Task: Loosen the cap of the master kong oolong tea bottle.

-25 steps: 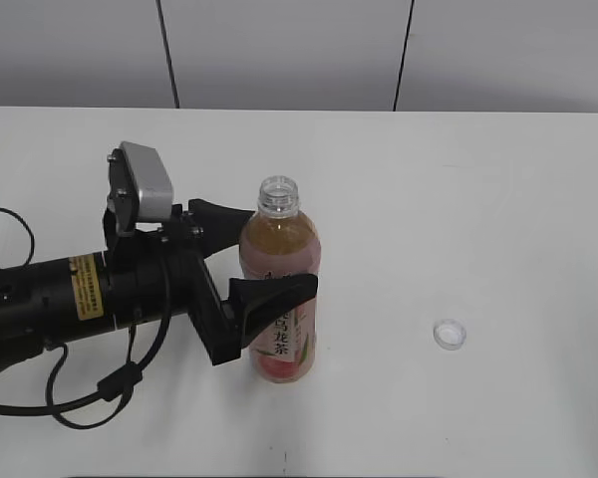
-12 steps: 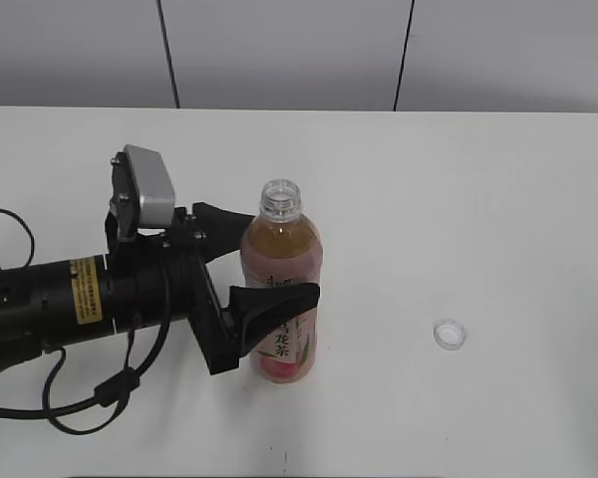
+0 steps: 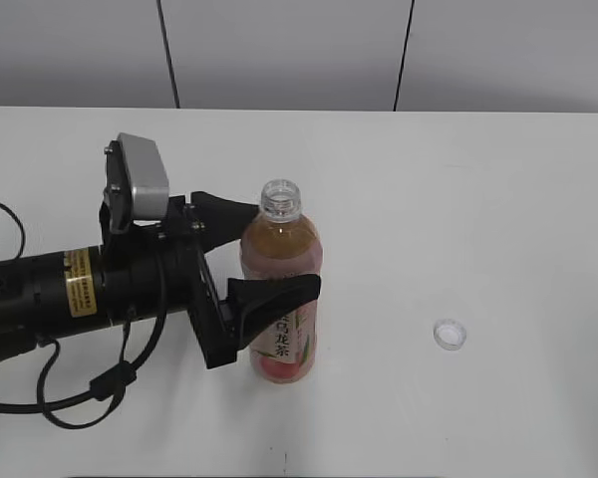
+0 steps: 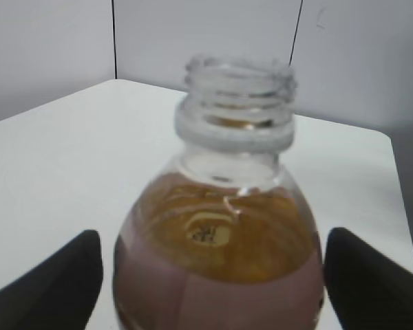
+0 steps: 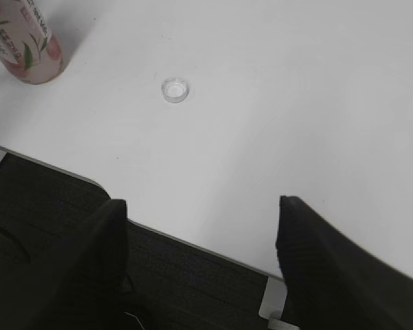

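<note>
We see a plain white table (image 3: 498,199) carrying two things: the master kong oolong tea bottle (image 3: 282,299), standing upright with its neck open, and the cap (image 3: 448,334), lying well apart to its right, open side up.

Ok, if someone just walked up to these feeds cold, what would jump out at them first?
Probably the tea bottle standing upright near the middle of the white table with its neck open. The left gripper brackets it from the left, a finger on each side; whether they touch it is hard to tell. The cap lies by itself on the table well to the bottle's right, open side up.
</note>
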{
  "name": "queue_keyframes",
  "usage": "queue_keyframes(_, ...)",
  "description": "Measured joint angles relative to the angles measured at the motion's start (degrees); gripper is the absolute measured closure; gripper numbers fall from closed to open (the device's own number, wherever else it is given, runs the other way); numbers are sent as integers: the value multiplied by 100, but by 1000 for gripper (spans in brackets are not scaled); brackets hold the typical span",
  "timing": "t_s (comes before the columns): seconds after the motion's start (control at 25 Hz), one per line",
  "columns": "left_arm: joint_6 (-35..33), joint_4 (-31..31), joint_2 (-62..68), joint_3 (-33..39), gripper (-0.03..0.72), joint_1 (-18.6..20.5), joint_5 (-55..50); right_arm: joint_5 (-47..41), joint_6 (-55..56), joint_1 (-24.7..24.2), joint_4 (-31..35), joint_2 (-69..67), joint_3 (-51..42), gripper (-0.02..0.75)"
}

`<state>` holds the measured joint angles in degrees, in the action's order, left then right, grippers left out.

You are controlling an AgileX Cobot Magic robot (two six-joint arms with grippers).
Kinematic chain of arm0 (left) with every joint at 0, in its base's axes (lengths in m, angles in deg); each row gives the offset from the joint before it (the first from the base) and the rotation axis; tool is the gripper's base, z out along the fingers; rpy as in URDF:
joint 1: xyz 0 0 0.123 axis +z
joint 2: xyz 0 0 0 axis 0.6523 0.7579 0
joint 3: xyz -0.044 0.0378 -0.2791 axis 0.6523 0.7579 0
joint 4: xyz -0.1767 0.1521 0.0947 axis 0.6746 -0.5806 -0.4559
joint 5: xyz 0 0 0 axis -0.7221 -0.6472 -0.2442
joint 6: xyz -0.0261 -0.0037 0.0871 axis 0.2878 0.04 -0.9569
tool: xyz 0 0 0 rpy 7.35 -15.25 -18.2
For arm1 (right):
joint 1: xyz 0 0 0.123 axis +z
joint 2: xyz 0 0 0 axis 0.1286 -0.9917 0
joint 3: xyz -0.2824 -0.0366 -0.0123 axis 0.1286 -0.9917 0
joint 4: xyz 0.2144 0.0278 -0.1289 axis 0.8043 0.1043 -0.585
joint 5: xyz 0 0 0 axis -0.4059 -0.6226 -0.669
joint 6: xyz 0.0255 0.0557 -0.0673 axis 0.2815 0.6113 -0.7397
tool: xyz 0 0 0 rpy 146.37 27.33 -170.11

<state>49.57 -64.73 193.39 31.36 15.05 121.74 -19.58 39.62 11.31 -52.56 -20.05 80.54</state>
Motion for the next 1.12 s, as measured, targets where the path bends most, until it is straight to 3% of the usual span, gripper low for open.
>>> queue_keyframes(0.68, 283, 43, -956, 4, 95, 0, 10, 0, 0, 0, 0, 0, -4, 224)
queue_keyframes(1.12, 978, 14, -1779, 4, 95, 0, 10, 0, 0, 0, 0, 0, -4, 224)
